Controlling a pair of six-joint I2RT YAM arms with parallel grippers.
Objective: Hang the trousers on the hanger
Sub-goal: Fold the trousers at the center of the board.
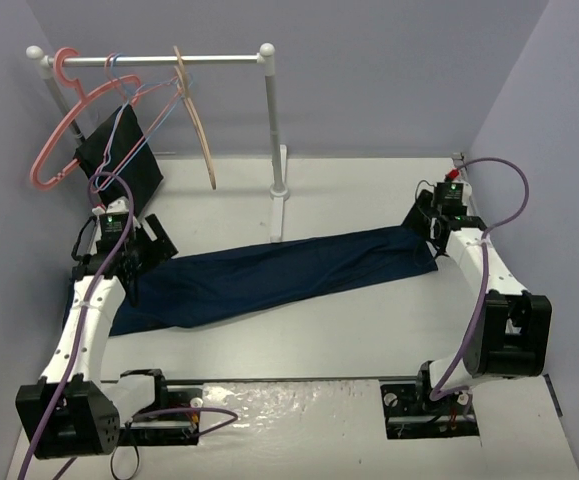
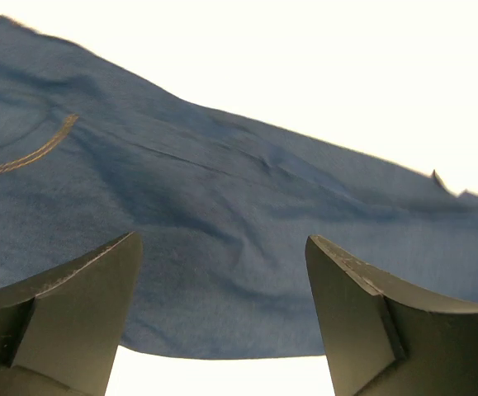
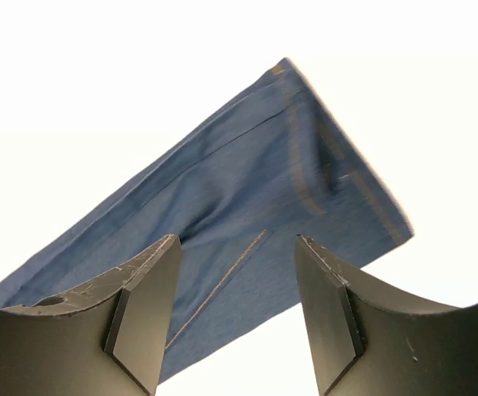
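Near side first: the left fingers are spread wide at the waist end of the trousers, gripping nothing. The right fingers are parted too, empty at the hem end. The trousers lie flat, stretched across the bench between both arms. At the back, the hanger dangles from the rail, well apart.

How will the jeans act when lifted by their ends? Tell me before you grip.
Likely floppy: the trousers lie flat in a long strip on the table, with soft creases in the left wrist view, so the middle should sag between two grips. Probably heavy for cloth, since this is long denim. Unlikely to slip, as the weave looks matte.
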